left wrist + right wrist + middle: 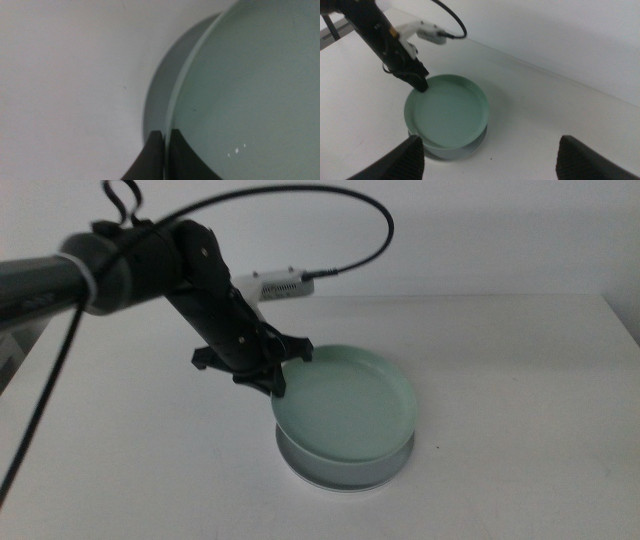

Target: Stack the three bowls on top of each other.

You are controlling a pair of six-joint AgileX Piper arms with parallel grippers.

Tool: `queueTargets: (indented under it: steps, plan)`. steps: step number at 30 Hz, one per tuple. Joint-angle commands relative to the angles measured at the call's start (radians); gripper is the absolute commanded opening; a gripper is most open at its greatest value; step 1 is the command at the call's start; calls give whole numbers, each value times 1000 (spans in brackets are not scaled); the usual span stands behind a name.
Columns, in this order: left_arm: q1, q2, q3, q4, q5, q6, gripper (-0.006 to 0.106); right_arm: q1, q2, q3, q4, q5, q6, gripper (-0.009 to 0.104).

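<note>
A mint green bowl (350,405) hangs tilted just above a grey bowl (345,468) in the middle of the table. My left gripper (283,375) comes in from the left and is shut on the mint bowl's left rim. The left wrist view shows the jaws (165,139) pinching that thin rim, with the mint bowl (240,90) over the grey bowl (159,90). A paler edge shows under the grey bowl; I cannot tell whether it is a third bowl. My right gripper (490,145) waits open, high above the table and outside the middle view.
A white box (275,284) with a black cable is mounted on the left arm's wrist. The table's far edge meets a pale wall.
</note>
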Motion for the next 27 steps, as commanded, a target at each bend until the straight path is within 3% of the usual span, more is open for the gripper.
queueTargets:
  steps: [1,5,8,11,15,16,27]
  plan:
    - [-6,-24,-27,-35,-33,-20,-5,-5,-1,-23,-1,-63,-6,72]
    - [-6,11,-27,-56,-34,-9,3,-5,-1,-23,-1,-63,-6,72]
    - [-6,24,-27,-61,-34,47,17,-5,-1,-23,-1,-63,-6,72]
    - [-1,20,-28,-60,-32,105,42,-5,-1,-23,-1,-63,-6,72]
    - [32,-29,-28,-60,-28,136,86,-5,-1,-23,-1,-63,-6,72]
    - [44,-50,-28,-66,-20,144,91,-5,-1,-23,-1,-63,-6,72]
    - [174,-340,-28,-34,-38,141,89,-5,-1,-23,-1,-63,-6,72]
